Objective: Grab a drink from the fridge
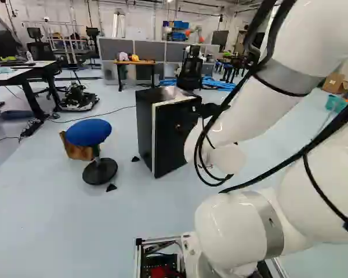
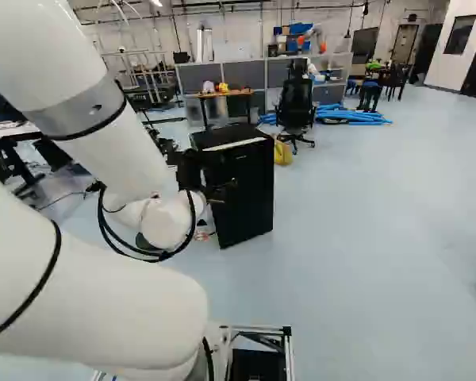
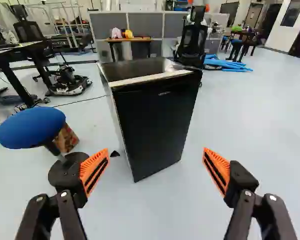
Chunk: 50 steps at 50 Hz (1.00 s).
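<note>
Hand point(image 2: 224, 193) open, fridge point(image 3: 155, 125) upright, front towards hand.

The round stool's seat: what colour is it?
The round padded seat is plain blue, clearest in the wrist view.

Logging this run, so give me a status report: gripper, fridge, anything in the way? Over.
Black gripper with orange pads open, empty. Black box-shaped fridge shut, ahead of it. Round blue-seated stool beside fridge, seemingly not blocking.
</note>
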Available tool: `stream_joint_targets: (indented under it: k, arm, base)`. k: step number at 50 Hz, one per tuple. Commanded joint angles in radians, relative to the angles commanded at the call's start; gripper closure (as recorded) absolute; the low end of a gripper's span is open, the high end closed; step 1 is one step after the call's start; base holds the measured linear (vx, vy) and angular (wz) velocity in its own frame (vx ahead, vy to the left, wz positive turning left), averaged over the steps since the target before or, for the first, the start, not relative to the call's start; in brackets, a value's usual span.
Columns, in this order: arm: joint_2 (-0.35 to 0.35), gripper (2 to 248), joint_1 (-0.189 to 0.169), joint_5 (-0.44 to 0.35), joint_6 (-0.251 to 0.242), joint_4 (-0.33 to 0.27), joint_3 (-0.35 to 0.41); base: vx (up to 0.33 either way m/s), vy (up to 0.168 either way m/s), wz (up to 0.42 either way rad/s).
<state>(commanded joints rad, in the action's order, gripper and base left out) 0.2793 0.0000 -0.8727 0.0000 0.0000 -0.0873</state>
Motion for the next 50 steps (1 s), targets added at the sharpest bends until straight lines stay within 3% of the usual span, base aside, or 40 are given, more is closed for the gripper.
stream_joint_targets:
  k: [24, 50]
  arm:
    - [0.0, 3, 0.0, 0.0, 0.0, 0.0, 0.0]
    - [0.0, 3, 0.0, 0.0, 0.0, 0.0, 0.0]
  base:
    - [0.0, -0.001, 0.0]
    - [0.072, -0.051, -0.029]
